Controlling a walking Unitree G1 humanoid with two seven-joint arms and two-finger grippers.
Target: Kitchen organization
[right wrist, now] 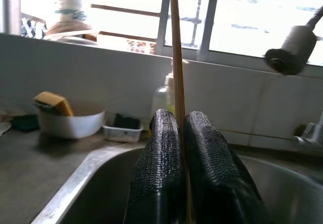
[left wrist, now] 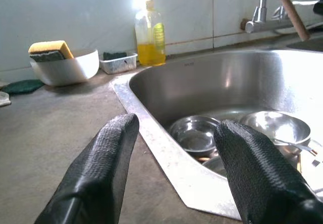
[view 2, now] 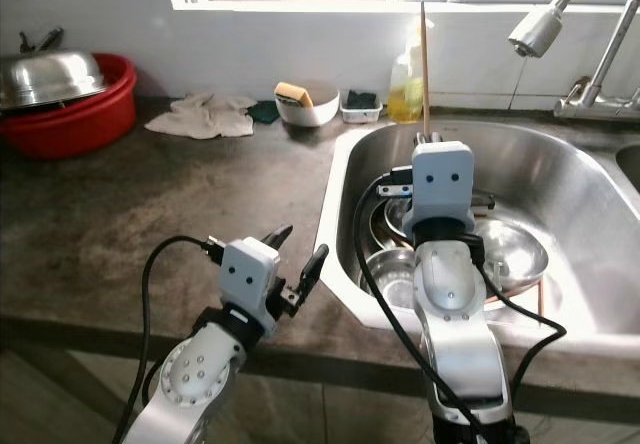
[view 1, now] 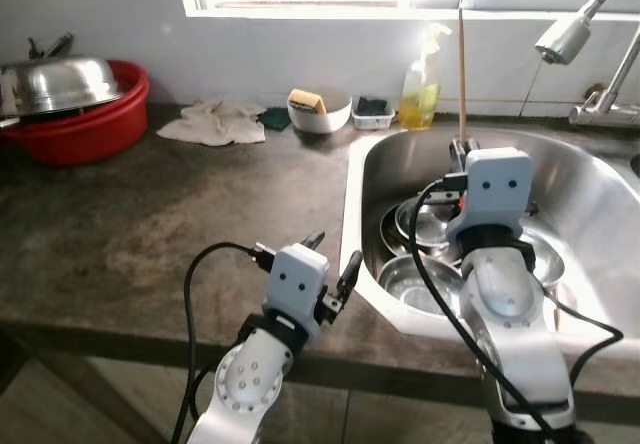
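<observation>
While your right end effector pinches the thin wooden stick upright above the stainless steel sink, clear of the bowls, your left end effector waits spread over the dark tabletop.

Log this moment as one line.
right gripper: shut on stick, over sink | left gripper: open, over counter

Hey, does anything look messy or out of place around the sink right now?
The crumpled cloth lies loose on the counter, and unwashed metal bowls sit piled in the sink. The right gripper holds a thin wooden stick upright over them.
</observation>
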